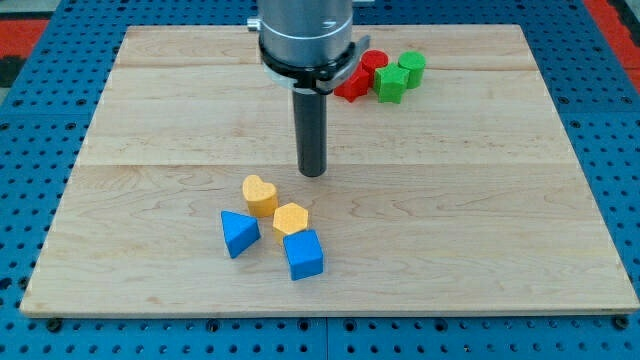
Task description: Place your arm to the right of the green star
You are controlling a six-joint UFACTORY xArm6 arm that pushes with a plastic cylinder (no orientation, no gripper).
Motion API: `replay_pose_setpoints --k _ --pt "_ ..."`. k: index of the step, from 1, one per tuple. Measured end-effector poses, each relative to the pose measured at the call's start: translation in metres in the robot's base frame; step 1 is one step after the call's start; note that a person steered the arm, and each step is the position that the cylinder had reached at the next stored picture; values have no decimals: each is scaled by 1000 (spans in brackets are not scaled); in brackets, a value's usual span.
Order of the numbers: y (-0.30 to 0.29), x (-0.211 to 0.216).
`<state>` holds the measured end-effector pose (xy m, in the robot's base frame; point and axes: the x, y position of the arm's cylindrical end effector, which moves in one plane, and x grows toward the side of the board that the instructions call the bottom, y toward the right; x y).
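Little of the task looks done. My tip (313, 172) rests on the worktop (500, 250) near its middle, touching no block; it is a bare rod, with nothing to open, close or hold.

Left of and below my tip lie four blocks: the blue triangle (238, 232) farthest left, the yellow heart (260, 194) just below-left of my tip, the yellow hexagon (291, 217) under it, and the blue cube (303, 253) lowest. None lies on the way.

Right of and well above my tip, near the worktop's top edge, sits a tight cluster: a red block (352, 83), its shape unclear, a red cylinder (373, 62), then the green star (390, 84), with a second green block (411, 67) touching it above-right.

What is left, I judge, is the whole trip: up and rightward past the cluster. The worktop right of my tip is bare, so I could swing wide below the cluster. The spot right of the star is open, though the second green block crowds it from above and the top edge is near.
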<state>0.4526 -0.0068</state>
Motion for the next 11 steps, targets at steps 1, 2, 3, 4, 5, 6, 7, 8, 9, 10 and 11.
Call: replay_pose_setpoints --k 1,2,3,4,5,6,7,8,9,10,11 --pt "11 0" --pt "22 0" --pt "32 0" --pt "40 0" --pt "43 0" --pt "78 -17" --pt "165 -48" --pt "193 -77" --pt "147 -103" --pt "146 -122" --pt "124 -138"
